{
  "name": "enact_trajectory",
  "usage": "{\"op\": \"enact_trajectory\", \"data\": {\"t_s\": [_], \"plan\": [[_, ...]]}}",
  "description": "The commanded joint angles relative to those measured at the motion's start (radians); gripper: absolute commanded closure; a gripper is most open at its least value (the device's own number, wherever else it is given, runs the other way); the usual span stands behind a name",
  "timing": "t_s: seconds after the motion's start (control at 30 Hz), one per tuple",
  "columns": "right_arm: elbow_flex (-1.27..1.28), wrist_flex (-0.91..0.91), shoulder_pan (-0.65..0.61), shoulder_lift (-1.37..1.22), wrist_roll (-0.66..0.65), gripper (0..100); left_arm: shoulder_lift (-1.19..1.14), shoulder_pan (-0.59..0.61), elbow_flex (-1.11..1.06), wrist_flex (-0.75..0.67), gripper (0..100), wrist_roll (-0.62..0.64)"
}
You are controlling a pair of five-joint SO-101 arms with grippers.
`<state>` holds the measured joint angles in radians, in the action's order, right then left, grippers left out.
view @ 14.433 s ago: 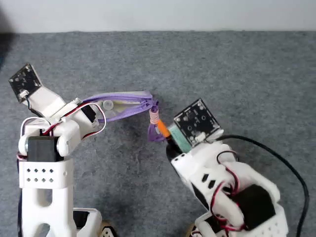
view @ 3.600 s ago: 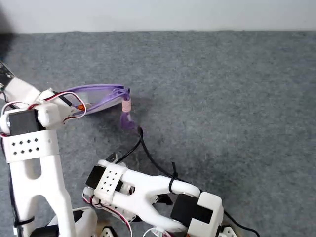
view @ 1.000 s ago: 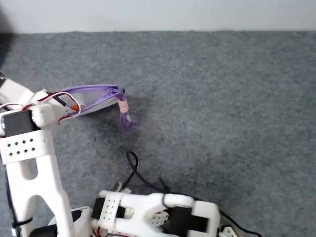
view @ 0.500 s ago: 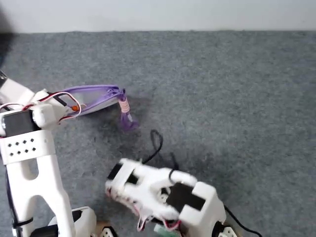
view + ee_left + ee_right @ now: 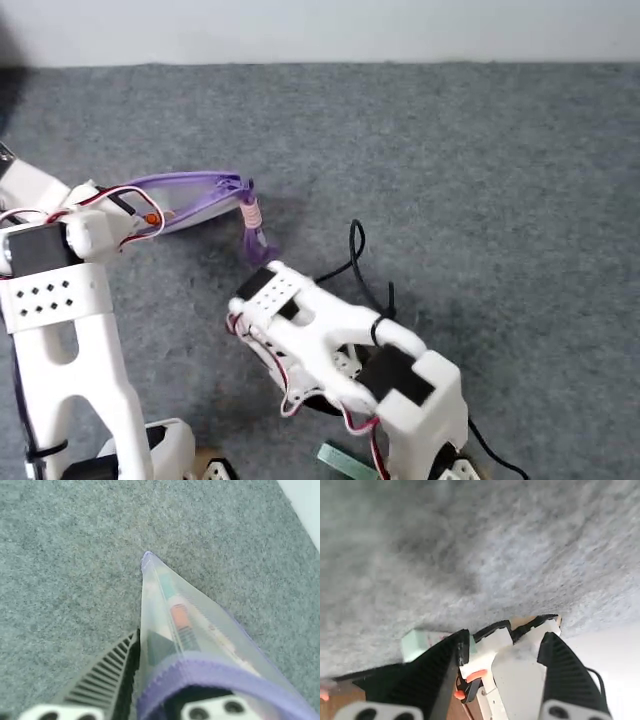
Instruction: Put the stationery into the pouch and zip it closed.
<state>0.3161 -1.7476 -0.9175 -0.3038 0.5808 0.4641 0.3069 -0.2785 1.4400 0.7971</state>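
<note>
Pouch point(image 5: 195, 197) of clear, purple-edged plastic is pinched at its left end in the closed left claw point(image 5: 150, 655), held on edge at the far left of the grey tabletop point(image 5: 480, 180). Pieces of stationery point(image 5: 180, 619) show through its wall, orange and teal among them, too overlapped to count. The zip slider point(image 5: 246, 186) sits at the pouch's right end, its pink-and-purple tassel point(image 5: 255, 232) trailing onto the tabletop; the zip is open, its two purple edges standing apart. The right claw point(image 5: 505, 635) is spread wide and holds nothing, its arm point(image 5: 330, 345) folded at the near centre just near of the tassel, a black cable point(image 5: 355, 250) looping beside it. Once the closing is done, the sound finish would be to lower the pouch flat before the left claw lets go, and to keep the right arm and its cable off the tassel. Count: one pouch, one tassel, two arms, one cable, and one pale green block point(image 5: 345, 463) at the near edge.
</note>
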Motion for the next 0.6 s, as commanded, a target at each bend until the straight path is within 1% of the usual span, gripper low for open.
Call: {"op": "enact_trajectory", "data": {"t_s": [0.0,0.13,0.3,0.37,0.43,0.57], "plan": [[0.031,-0.047,-0.107,0.153,0.000,75.2,0.014,0.005,0.019,-0.020,99,0.011],[0.087,-0.047,-0.180,0.306,0.005,75.1,0.014,0.005,0.019,-0.020,99,0.011],[0.169,-0.039,-0.186,0.437,0.000,75.1,0.014,0.005,0.019,-0.020,99,0.011],[0.192,-0.038,-0.189,0.461,-0.005,75.0,0.014,0.005,0.019,-0.020,99,0.011],[0.206,-0.038,-0.206,0.467,-0.037,75.0,0.014,0.005,0.019,-0.020,99,0.011],[0.272,-0.008,-0.286,0.473,-0.064,75.0,0.014,0.005,0.019,-0.020,99,0.011]]}}
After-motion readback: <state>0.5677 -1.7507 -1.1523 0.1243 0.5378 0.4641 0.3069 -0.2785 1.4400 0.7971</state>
